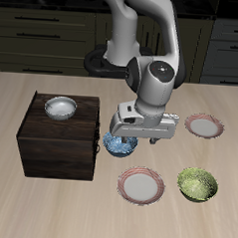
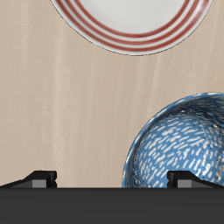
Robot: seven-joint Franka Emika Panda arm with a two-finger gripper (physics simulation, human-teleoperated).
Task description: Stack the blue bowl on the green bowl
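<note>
The tool (image 1: 129, 138) hangs low over the blue bowl (image 1: 120, 144), which sits on the surface (image 1: 45, 211) just beside the dark wooden box (image 1: 58, 137) and is partly hidden under the wrist in the exterior view. In the wrist view the blue bowl (image 2: 179, 144) lies off to one side of the line between the two fingertips (image 2: 39, 178), so one finger seems to stand about over its rim; I judge the coming move is a rim grasp. The fingers are spread wide and hold nothing. The green bowl (image 1: 198, 183) stands well apart from the blue one, near the front edge of the surface, and a pink-rimmed plate (image 1: 142, 185) lies between the two bowls, so the carry will probably pass over or near that plate. A second such plate (image 1: 203, 125) lies farther back, and a white bowl (image 1: 61, 107) rests on top of the box. The surface is pale wood; behind it dark kitchen cabinets (image 1: 46, 32) close the room.
</note>
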